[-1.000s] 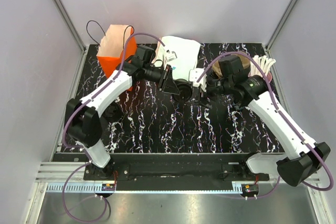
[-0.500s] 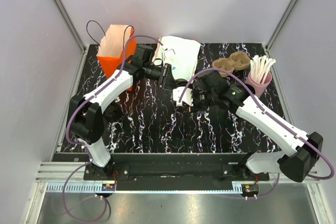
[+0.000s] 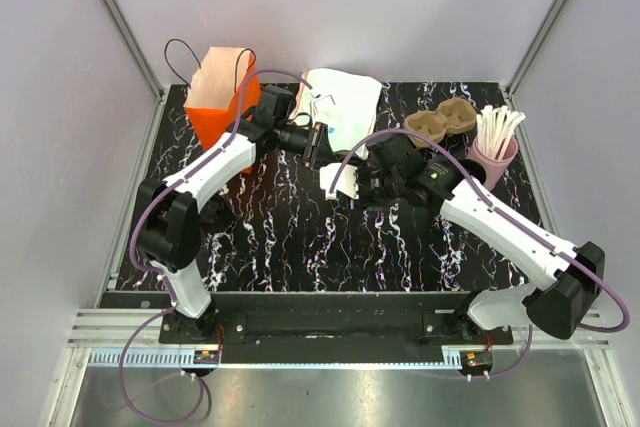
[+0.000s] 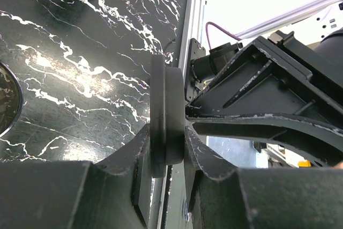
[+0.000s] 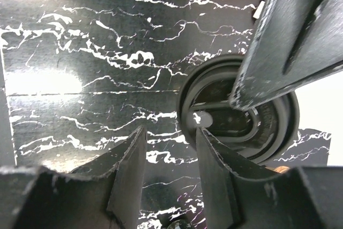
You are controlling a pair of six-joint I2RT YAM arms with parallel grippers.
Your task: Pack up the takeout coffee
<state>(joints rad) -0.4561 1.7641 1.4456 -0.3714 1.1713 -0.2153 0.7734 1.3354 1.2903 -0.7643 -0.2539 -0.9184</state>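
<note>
Counter [image 3: 300, 237]: black with white veining; bears everything listed.
Orange bag [image 3: 212, 112]: upright, mouth open, far-left corner.
White bag [image 3: 350, 97]: lying at the far middle.
Pulp carrier [image 3: 440, 119]: two wells, far right, just beside the pink cup [image 3: 495, 159] of white sticks.
Right gripper [image 5: 170, 131]: mid-counter, fingers parted, bare counter and the edge of the black disc in view between them, grasping nothing.
Left gripper [image 4: 167, 127]: clenched on the black disc [image 4: 167, 89], one finger on each flat face.
Takeout coffee [image 3: 352, 161]: stands mid-counter in the gap between the two grippers, largely hidden by them from overhead.
Deciding relation (judged): the cup's long axis is upright. It sits just to the far side of the right gripper's fingers, not between them, and below and ahead of the left gripper. The right gripper is nearer and free, so it would need to shift toward the back before closing round the cup wall.
</note>
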